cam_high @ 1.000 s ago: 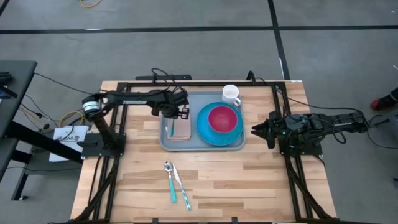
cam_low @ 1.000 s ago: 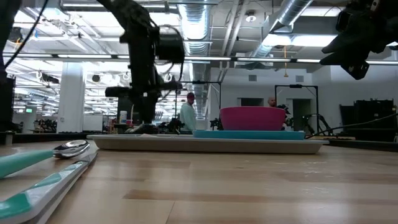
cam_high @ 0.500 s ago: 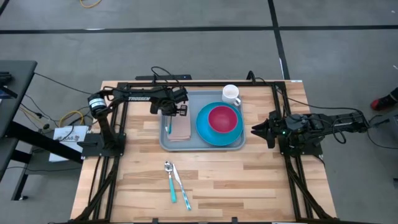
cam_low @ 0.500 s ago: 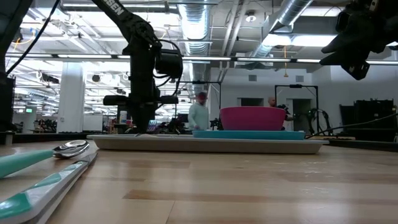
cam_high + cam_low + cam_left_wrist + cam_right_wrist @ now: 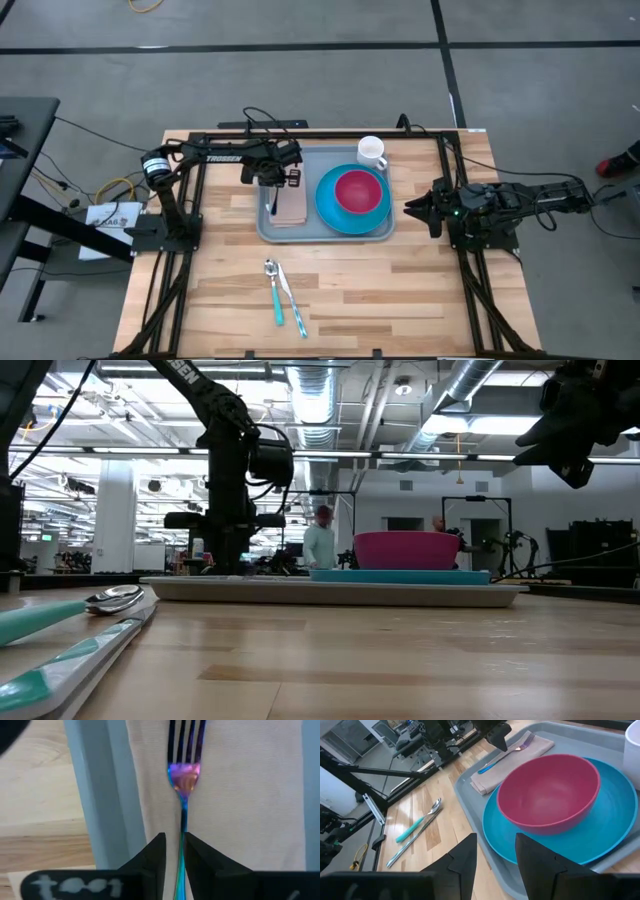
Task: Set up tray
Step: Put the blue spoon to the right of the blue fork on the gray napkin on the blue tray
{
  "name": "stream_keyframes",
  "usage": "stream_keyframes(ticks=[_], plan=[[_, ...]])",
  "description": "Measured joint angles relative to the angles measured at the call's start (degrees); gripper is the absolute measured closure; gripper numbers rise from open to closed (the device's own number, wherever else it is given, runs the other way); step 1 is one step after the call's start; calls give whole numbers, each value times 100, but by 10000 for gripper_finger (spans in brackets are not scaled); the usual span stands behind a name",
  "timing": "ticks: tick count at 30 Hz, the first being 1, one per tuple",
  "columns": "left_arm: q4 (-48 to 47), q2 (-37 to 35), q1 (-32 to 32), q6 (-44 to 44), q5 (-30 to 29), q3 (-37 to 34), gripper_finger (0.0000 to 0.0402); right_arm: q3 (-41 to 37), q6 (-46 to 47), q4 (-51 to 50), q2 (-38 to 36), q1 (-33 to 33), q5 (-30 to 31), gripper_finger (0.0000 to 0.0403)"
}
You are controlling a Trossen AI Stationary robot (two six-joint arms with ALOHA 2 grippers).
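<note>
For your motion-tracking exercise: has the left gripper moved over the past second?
Yes. The left gripper has drawn back toward the tray's far edge.

Our left arm reaches across from its base, its dark two-finger left gripper [image 5: 173, 857] pointing down, fingers nearly closed with a narrow gap. Our right gripper [image 5: 494, 854] waits raised at the right side, fingers parted.

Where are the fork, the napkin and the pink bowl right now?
fork [image 5: 184, 777]: left wrist view, neck below the tines.
napkin [image 5: 250, 795]: left wrist view, bare cloth.
pink bowl [image 5: 359, 190]: high view, inside middle.
</note>
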Motion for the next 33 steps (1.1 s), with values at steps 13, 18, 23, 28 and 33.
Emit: stream_keyframes(ticks=[13, 18, 23, 28, 33], plan=[[143, -1914, -1145, -366, -540, 10, 340, 0, -2, 0, 0, 0, -1, 276], [-264, -2517, -2456, -1508, -843, 16, 340, 0, -2, 0, -2, 0, -2, 276], [-274, -2472, -3920, -3280, -976, 14, 340, 0, 35, 0, -1, 0, -3, 276], [-307, -2089, -5057, -5050, -1213, 14, 340, 0, 84, 0, 0, 2, -7, 276], [-276, -1504, -5801, -6278, -965, 8, 340, 0, 87, -7, 0, 1, -9, 276]])
